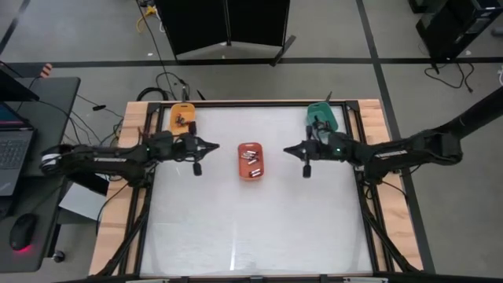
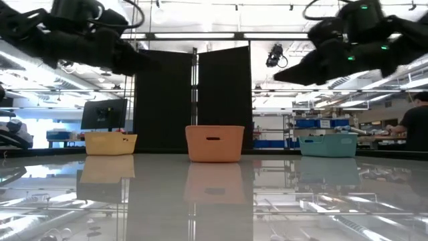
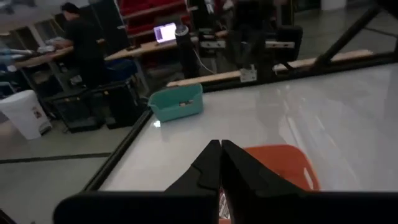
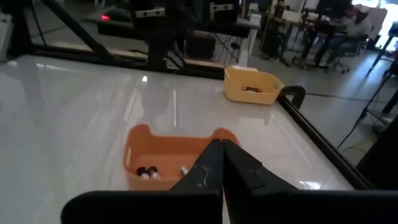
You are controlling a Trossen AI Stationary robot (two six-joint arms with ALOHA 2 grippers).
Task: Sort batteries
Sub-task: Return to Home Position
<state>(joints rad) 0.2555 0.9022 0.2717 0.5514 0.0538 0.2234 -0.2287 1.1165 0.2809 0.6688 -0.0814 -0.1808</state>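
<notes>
The left gripper (image 1: 211, 147) hangs above the table with its fingers pressed together on nothing. The right gripper (image 1: 288, 149) faces it across the middle, also closed and empty. On the surface between their tips sits the orange tray (image 1: 251, 176), midway between the left and right edges and nearer the far edge. Several batteries (image 4: 147, 172) lie in it, some with silvery ends showing. The yellow tray (image 1: 174, 118) stands at the far left corner with a few dark cells in it. The teal tray (image 1: 322, 108) stands at the far right corner, and something small lies inside it, too small to tell what. The white table (image 1: 251, 236) shows no loose cell anywhere in the high view. By my judgement the sorting is not finished — several batteries in the orange tray are still to be sorted.
</notes>
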